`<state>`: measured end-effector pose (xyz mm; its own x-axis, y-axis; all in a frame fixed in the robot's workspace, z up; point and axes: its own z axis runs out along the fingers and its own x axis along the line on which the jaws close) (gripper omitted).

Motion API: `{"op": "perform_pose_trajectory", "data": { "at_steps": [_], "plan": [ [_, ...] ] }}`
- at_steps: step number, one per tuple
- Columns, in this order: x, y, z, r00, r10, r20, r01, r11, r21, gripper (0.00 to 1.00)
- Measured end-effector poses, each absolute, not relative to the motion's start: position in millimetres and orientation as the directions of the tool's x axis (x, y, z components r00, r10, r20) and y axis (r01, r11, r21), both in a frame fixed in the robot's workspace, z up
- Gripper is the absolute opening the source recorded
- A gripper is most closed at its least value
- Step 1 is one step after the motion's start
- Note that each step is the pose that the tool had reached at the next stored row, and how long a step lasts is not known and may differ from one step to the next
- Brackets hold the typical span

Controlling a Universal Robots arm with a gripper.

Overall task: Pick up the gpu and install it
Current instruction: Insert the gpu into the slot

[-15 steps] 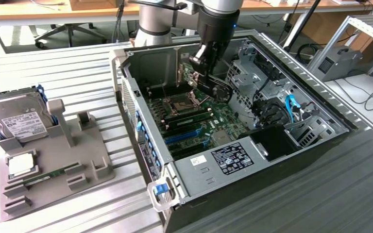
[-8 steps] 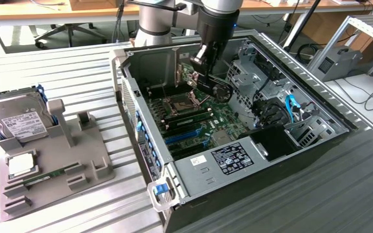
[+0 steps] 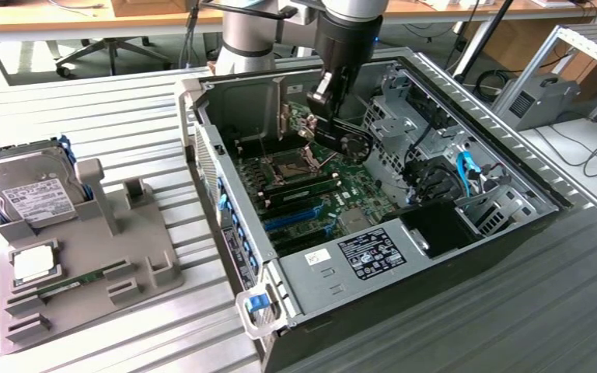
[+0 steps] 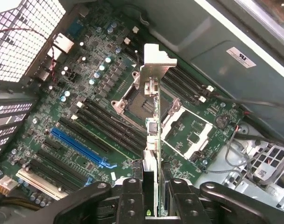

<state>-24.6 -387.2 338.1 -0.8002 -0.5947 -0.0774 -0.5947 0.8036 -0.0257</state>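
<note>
The gpu [image 3: 342,140] hangs inside the open computer case [image 3: 226,233], above the green motherboard [image 3: 319,194]. My gripper [image 3: 325,109] comes down from above and is shut on it. In the wrist view the gpu [image 4: 153,135] is edge-on, a thin card with its silver bracket [image 4: 157,60] at the far end. The gripper [image 4: 156,200] clamps its near end between two black fingers [image 4: 132,198]. Below the card lie the CPU socket [image 4: 144,100] and the blue expansion slot [image 4: 81,149]; the card touches neither.
A grey holder tray [image 3: 143,256] on the slatted table at the exterior view's left carries a silver hard drive [image 3: 34,198], a green memory stick [image 3: 71,281] and a square chip [image 3: 34,264]. Drive cages and blue cables [image 3: 465,175] crowd the case's other side.
</note>
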Motion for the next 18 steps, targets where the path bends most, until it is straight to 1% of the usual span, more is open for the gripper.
{"op": "perform_pose_trajectory", "data": {
  "at_steps": [18],
  "plan": [
    [-24.6, -385.6, 338.1, -0.698, -0.712, -0.077, -0.713, 0.701, -0.026, 0.26]
  ]
}}
